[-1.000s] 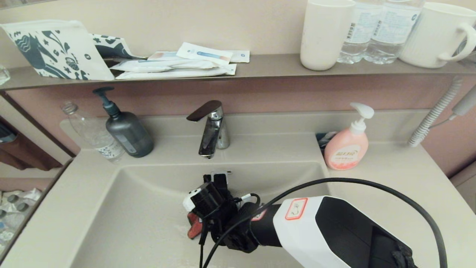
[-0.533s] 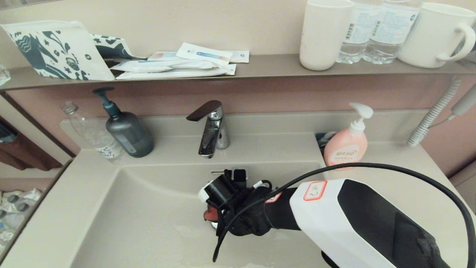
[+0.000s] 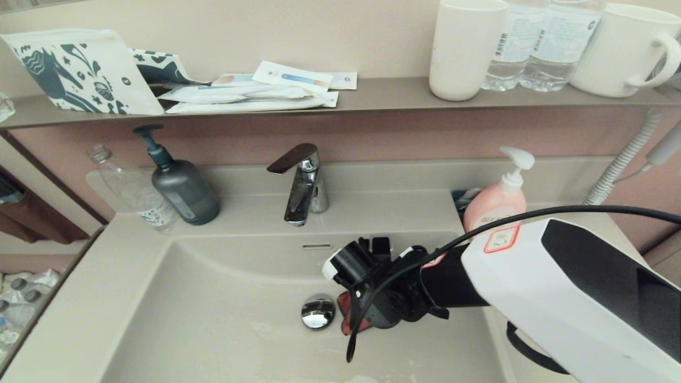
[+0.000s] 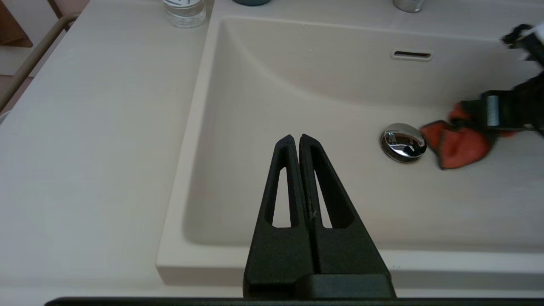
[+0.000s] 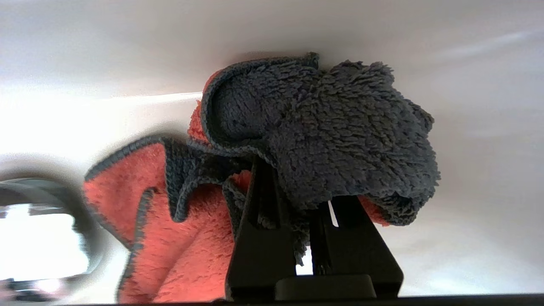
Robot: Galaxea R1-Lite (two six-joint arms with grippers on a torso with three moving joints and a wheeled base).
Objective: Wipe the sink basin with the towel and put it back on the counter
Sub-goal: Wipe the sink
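Worktop (image 3: 558, 250) of beige-cream is surrounding the sink basin (image 3: 213, 314), which is taking up the middle of the head view, with its overflow slot (image 3: 317, 246) on the back wall below the faucet (image 3: 302, 183). Right arm (image 3: 558, 298) is reaching in from the right, its white and black shell crossing over the basin's right edge. On the worktop a dark pump bottle (image 3: 181, 186) and a clear bottle (image 3: 135, 191) are standing back left, and a pink soap dispenser (image 3: 497, 205) is standing back right. The right pincer (image 5: 297, 199) is clamping the towel (image 5: 314, 136), which is bunching up with charcoal face outward and coral showing underneath, and pressing it on the basin floor just to the right of the chrome drain plug (image 3: 318, 311). The left pincer (image 4: 299, 142) is hanging over the basin's near left part with its fingers pressed together, holding nothing, well apart from the towel.
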